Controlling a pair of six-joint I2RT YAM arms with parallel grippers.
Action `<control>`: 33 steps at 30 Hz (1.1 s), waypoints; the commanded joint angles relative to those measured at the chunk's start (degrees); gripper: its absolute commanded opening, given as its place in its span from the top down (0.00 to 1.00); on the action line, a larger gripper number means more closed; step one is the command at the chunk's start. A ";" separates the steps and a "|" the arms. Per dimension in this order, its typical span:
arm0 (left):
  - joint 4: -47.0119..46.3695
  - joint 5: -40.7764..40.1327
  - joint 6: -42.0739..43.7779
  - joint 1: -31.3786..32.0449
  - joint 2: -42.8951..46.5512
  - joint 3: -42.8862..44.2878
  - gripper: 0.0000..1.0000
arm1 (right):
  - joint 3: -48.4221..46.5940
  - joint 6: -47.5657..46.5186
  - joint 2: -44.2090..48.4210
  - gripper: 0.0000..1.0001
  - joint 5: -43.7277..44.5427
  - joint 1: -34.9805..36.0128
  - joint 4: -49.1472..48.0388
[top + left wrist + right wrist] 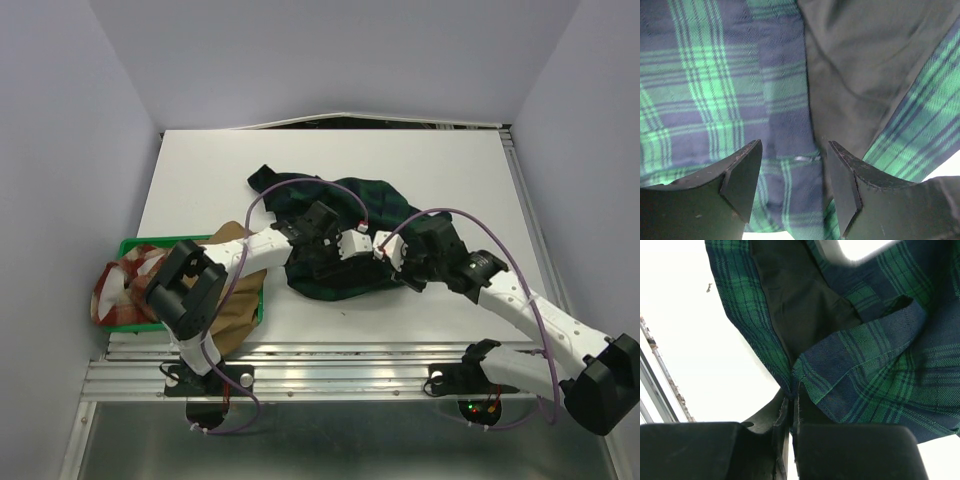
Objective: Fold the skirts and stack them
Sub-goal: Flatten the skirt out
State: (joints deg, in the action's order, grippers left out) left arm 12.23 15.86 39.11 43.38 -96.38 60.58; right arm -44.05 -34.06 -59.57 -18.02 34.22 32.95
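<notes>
The tartan skirt (345,225) lies crumpled at mid table, its dark lining showing in both wrist views. My left gripper (322,262) hovers over its near edge, open, with tartan cloth (730,90) between and beyond the jaws. My right gripper (392,262) is shut on an edge of the tartan skirt (865,370), pinching the hem. The tan-brown skirt (240,305) lies over the right end of the green tray. The red-and-cream checked skirt (125,285) sits in the tray at the left.
The green plastic tray (135,243) stands at the table's near left. A metal rail (330,375) runs along the near edge. Walls close in on the left, right and back.
</notes>
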 commanded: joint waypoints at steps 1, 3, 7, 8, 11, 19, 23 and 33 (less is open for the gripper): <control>-2.30 0.49 -3.16 0.75 -1.18 2.53 0.34 | 1.25 1.72 1.74 0.99 -0.61 0.15 -2.01; -2.30 0.58 -3.08 0.83 -1.62 2.44 0.35 | 1.69 1.81 1.91 0.99 -0.44 0.15 -2.19; -3.35 0.06 -3.51 0.92 -2.06 1.92 0.35 | 1.95 2.16 2.09 0.99 -0.44 0.15 -2.54; -4.31 -1.17 -3.69 0.92 -2.23 1.57 0.35 | 1.95 2.16 2.09 0.99 -0.44 0.15 -2.54; -5.81 -5.03 -4.92 0.92 -3.55 1.82 0.44 | 2.13 2.25 2.35 0.99 0.00 0.15 -2.45; -6.70 -8.04 -8.35 -1.62 -0.13 1.47 0.87 | 3.71 3.21 2.88 0.99 1.85 -1.08 -2.45; -4.06 -7.51 -8.53 -3.91 5.39 2.09 1.00 | 3.71 3.39 3.76 0.99 3.78 -3.45 -2.10; 5.52 -3.21 -6.42 -17.17 14.20 12.37 1.00 | 2.13 -0.38 10.61 0.99 8.80 -15.92 -2.01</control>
State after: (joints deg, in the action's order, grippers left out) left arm 14.44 11.14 31.16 29.67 -86.02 68.66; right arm -40.73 -31.83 -50.81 -12.01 23.86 32.18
